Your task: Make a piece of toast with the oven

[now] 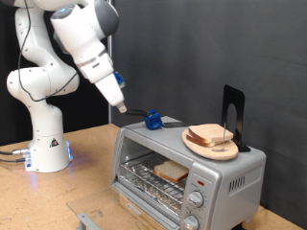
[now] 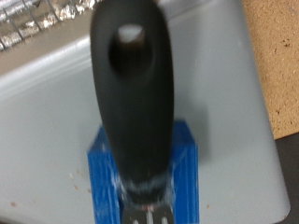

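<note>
Toast (image 1: 173,172) lies flat on the wire rack inside the oven (image 1: 240,172) in the exterior view, seen through the open front. The oven stands on the wooden surface (image 1: 58,196), near its edge on the exterior view's right. On the oven's roof rests a round wooden plate (image 1: 200,146) carrying more bread slices (image 1: 209,135), with a black stand (image 1: 233,113) behind it. A blue block (image 1: 153,121) with a black handle (image 1: 137,112) sits at the roof's back corner towards the exterior view's left. The white arm reaches down from the exterior view's top, and its end effector (image 1: 124,108) meets the tip of that handle; whether its fingers are wide or narrow cannot be told from here.

Wrist view: the black handle (image 2: 135,93) fills the middle, running into the blue block (image 2: 142,177) on the oven's grey roof (image 2: 224,112). No fingers show.
</note>
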`<state>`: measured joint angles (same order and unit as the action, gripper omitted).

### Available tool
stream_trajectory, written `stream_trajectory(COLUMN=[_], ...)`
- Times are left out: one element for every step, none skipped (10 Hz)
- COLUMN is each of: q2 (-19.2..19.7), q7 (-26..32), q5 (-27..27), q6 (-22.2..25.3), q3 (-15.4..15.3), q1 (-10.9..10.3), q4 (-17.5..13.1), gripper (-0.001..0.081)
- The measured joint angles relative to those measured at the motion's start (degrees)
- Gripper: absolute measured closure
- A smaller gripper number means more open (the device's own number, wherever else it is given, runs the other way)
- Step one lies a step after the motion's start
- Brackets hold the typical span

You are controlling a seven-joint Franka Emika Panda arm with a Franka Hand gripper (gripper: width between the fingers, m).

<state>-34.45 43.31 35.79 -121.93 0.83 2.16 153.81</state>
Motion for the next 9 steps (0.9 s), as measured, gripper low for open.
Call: stream_trajectory(q2=[-1.27, -2.29, -3.01, -3.53, -3.95, -4.29, -4.68, -4.67, -4.68], q7=[1.17, 2.01, 3.01, 4.51, 6.22, 8.03, 9.23, 9.04, 5.76], q5=[-1.07, -2.98, -4.99, -6.62, -8.27, -9.82, -10.38, -10.37, -8.91], q6=[1.33, 3.6, 5.63, 7.32, 8.43, 9.71, 10.74, 10.72, 8.4], q3=[1.74, 3.46, 5.17, 6.96, 8.78, 10.44, 11.24, 11.1, 10.58], q1=[1.35, 2.9, 4.47, 5.95, 7.39, 8.72, 9.35, 9.34, 9.39], q4=[0.84, 1.38, 1.62, 1.84, 2.07, 2.22, 2.28, 2.28, 2.73], gripper=[-0.0002, -0.0002, -0.0002, -0.0002, -0.0002, -0.0002, -0.0002, -0.0002, -0.0002])
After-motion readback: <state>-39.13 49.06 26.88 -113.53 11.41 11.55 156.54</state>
